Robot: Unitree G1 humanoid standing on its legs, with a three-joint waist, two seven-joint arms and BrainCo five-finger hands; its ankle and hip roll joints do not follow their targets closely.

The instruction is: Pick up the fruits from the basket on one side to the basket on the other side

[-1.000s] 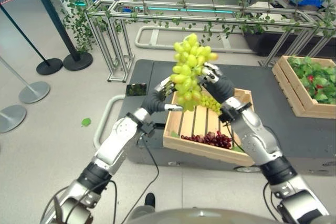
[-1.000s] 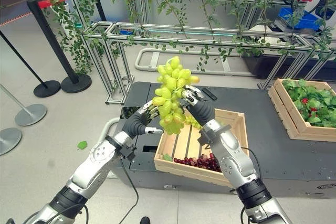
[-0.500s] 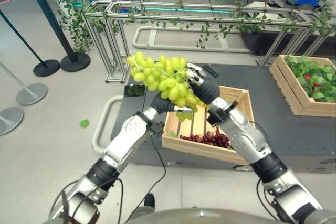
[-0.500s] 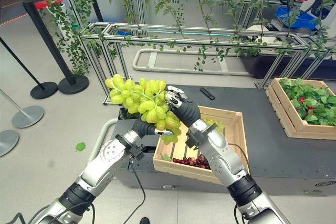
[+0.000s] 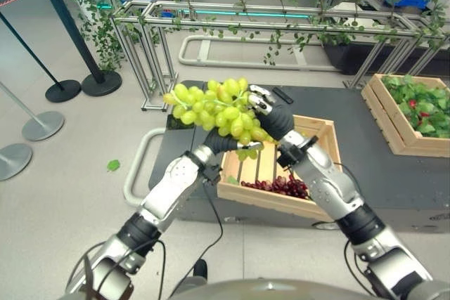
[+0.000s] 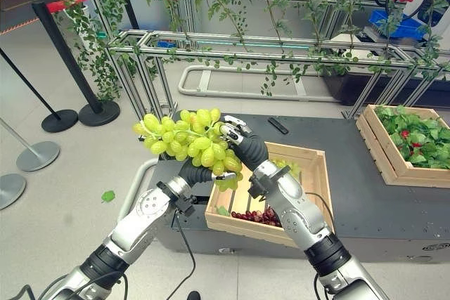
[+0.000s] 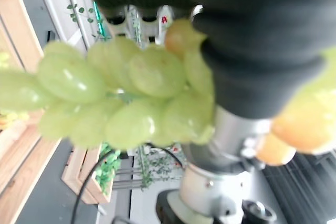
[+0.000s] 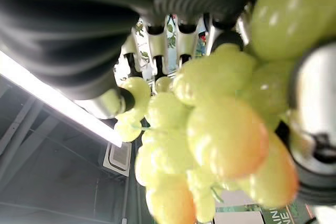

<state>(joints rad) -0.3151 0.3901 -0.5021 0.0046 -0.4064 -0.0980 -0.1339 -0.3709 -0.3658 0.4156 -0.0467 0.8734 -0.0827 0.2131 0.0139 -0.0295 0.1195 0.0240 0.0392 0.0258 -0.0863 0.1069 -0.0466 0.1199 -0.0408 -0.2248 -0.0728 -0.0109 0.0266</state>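
Green grape bunch (image 5: 214, 108) is up in the air, lying roughly sideways, above the left rim of the near wooden crate (image 5: 252, 198) and sticking out past it over the dark platform (image 5: 394, 187). Both hands are on it. R hand (image 5: 271, 114) has fingers curled on the bunch's right end, clamped on the grapes. L hand (image 5: 223, 142) sits under the bunch, fingers still mostly spread, just closing around the lower grapes; thumb shows pale just beneath. In the R wrist view, silver fingers (image 8: 157, 40) come down onto the cluster. In the L wrist view the grapes press against the dark ribbed cover.

Room: open air above the crate, nothing over the bunch. Floor to the left is wide, w/ a small green leaf (image 5: 114, 164) on it and stanchion bases (image 5: 42, 124) well apart. Alu frame w/ vines (image 5: 232, 15) stands behind the platform, well back from the hands. White tube bumper (image 5: 137, 166) curves along the platform's left edge.

Materials: crate is slatted pale wood w/ straight walls; dark red grapes (image 5: 278, 186) lie at its near side and a few green ones (image 5: 249, 152) behind the arms. Held grapes are smooth, glossy, oval. 2nd wooden crate (image 5: 394, 131) at far right holds leafy greens w/ red bits. Small black remote-like item (image 5: 283, 95) lies on the platform behind the hands.
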